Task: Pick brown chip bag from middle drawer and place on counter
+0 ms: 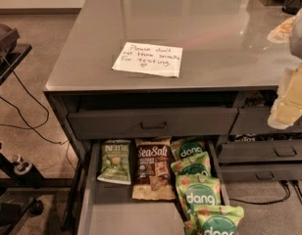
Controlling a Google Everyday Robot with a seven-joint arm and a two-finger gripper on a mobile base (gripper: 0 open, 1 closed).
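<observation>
The brown chip bag point(153, 173) lies flat in the open middle drawer point(122, 214), near its back, with white "Sea Salt" lettering facing up. It sits between a small green-and-white bag point(115, 161) on its left and green "dang" bags point(197, 190) on its right. The counter point(200, 23) is a glossy grey top above, bearing a white handwritten note point(147, 59). My gripper point(290, 99) is a pale blurred shape at the right edge, over the counter's front right corner, well away from the brown bag.
A shut drawer front with a bar handle point(153, 124) sits just above the open drawer. More shut drawers point(283, 152) are at the right. A black stand with cables point(9, 48) is on the left, over the concrete floor.
</observation>
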